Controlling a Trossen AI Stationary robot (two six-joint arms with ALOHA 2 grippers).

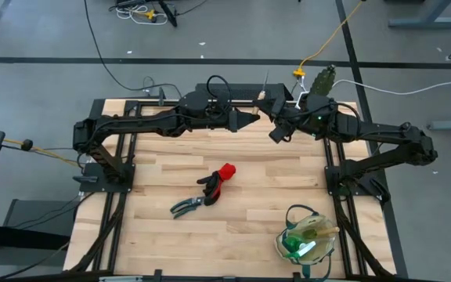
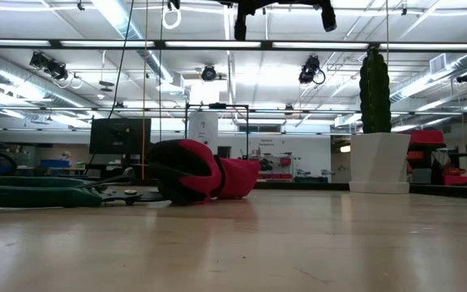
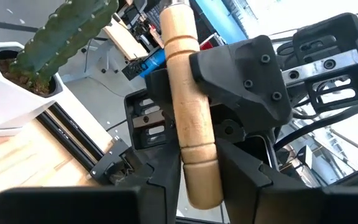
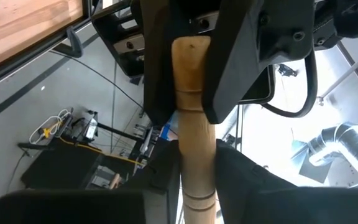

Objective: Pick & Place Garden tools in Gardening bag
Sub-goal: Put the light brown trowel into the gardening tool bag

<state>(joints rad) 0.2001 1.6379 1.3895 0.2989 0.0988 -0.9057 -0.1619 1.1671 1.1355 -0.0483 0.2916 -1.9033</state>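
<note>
Both pincers, left (image 1: 250, 120) and right (image 1: 275, 131), grip the trowel handle (image 3: 188, 112) mid-air; spray bottle (image 1: 304, 241) sits bagged (image 1: 282, 244); gloves (image 1: 219, 182), pruners (image 1: 186, 206) remain on tabletop (image 1: 272, 180).

both arms raised at table's far edge, left gripper (image 1: 250, 119) & right gripper (image 1: 268, 114) tip-to-tip, both clamped

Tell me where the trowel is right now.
The trowel is off the table, held between the left gripper and the right gripper where they meet above the table's far edge in the high view; both wrist views show fingers around its wooden handle.
</note>
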